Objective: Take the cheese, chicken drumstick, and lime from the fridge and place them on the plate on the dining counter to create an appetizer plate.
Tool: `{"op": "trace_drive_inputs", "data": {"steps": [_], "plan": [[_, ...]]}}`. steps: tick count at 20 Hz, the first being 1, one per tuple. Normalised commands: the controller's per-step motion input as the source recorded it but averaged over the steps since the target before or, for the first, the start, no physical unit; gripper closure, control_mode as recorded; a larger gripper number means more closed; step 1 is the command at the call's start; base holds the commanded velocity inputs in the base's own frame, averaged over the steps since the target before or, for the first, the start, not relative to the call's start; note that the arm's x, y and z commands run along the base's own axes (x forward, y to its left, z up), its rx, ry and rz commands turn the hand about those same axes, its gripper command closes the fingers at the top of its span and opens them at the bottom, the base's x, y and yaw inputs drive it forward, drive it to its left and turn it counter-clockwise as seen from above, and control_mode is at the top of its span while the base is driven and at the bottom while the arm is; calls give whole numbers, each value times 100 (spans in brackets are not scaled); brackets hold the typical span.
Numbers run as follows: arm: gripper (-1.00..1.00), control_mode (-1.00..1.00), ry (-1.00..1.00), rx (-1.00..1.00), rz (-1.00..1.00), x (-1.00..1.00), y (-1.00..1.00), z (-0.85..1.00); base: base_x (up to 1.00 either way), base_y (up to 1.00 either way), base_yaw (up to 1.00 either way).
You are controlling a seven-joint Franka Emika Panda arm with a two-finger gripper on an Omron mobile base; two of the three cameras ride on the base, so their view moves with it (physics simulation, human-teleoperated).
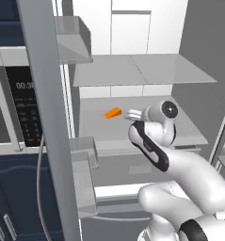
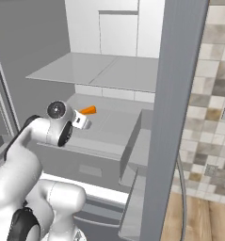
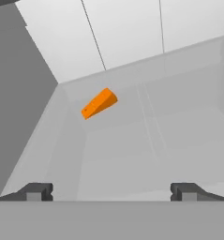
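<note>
Cheese (image 3: 99, 103) lies on the fridge shelf (image 3: 146, 140), claw (image 3: 111, 191) open.

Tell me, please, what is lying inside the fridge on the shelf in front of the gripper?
On the fridge shelf lies the orange cheese wedge, alone near the back wall. The open gripper is apart from it. The robot's arm hides part of that shelf in the base views.

cheese (image 3: 99, 103): smooth, matt orange, upper left of centre
fridge (image 1: 132, 70): flat grey shelves and white back panels, smooth, matt
arm (image 1: 180, 169): glossy white plastic shell
wall tiles (image 2: 210, 94): beige, mottled stone look, right edge
</note>
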Motion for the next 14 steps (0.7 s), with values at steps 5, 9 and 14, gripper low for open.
{"op": "trace_drive_inputs", "data": {"steps": [5,9,14], "plan": [[-100,-100,0,0,0,33,15,-5,0,0,0],[-100,-100,0,0,-1,36,21,-2,0,0,0],[-100,-100,0,0,-2,24,4,-25,0,0,0]]}}
